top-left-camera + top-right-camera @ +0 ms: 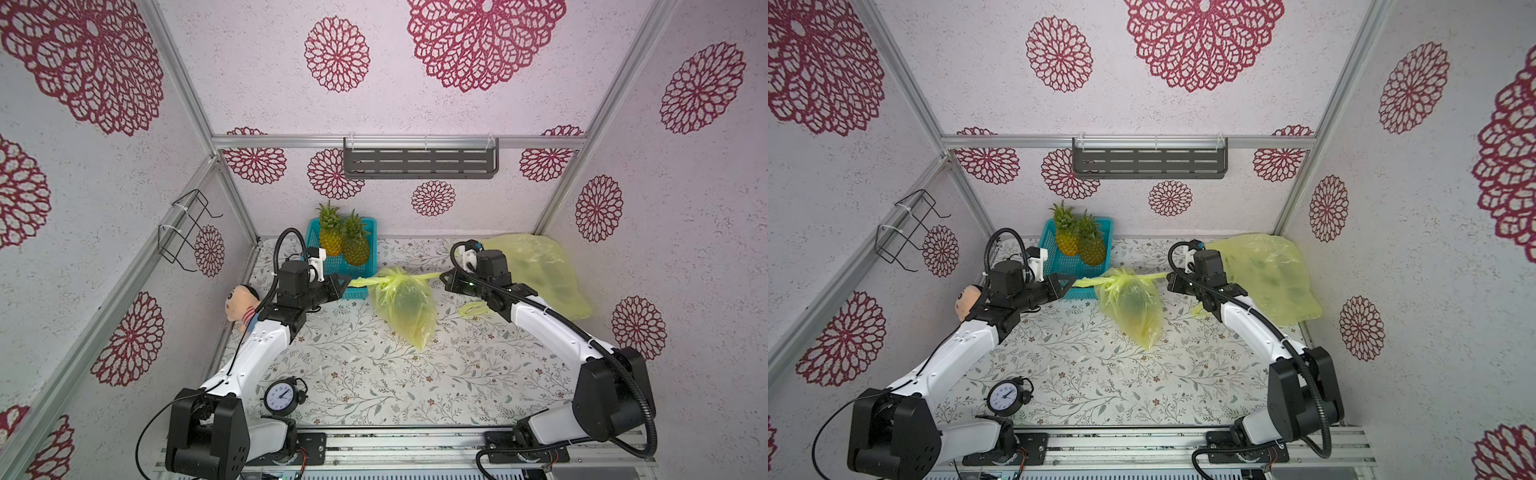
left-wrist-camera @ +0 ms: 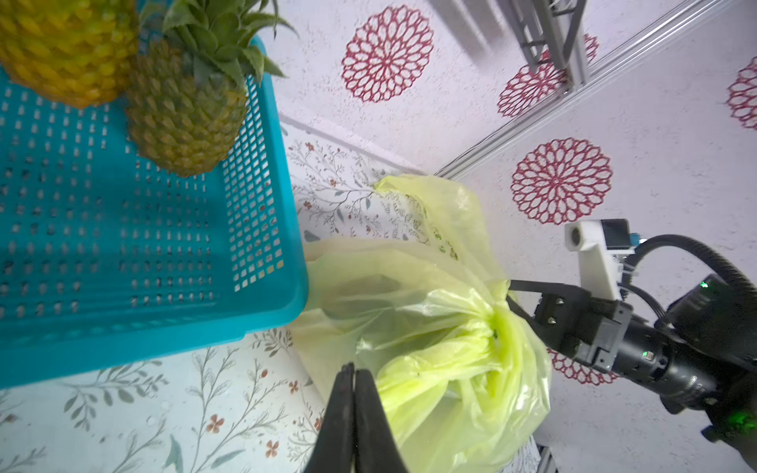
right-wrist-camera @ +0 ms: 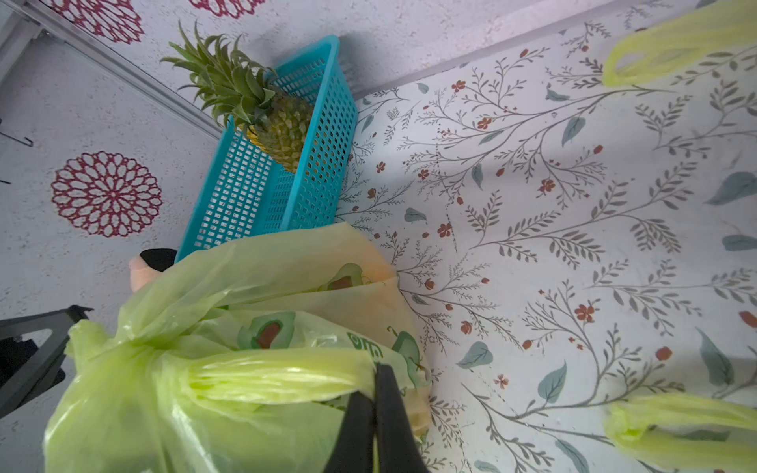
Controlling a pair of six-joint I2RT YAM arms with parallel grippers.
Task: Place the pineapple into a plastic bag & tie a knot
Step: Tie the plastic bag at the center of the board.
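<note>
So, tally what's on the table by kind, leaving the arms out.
Basket: 1
Pineapples: 2, both in it
Bags: 2 at least, a knotted bag and a loose heap that may hold more
Clock: 1
Doll: 1
Total: 7 at least

legible text: none | plastic bag [image 3: 184, 409] print: unreadable | clock [image 1: 281, 395] numerals: too small

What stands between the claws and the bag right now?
Nothing visible. The left claw and right claw each pinch one end of the knotted bag; the basket sits beside the left claw, not between.
</note>
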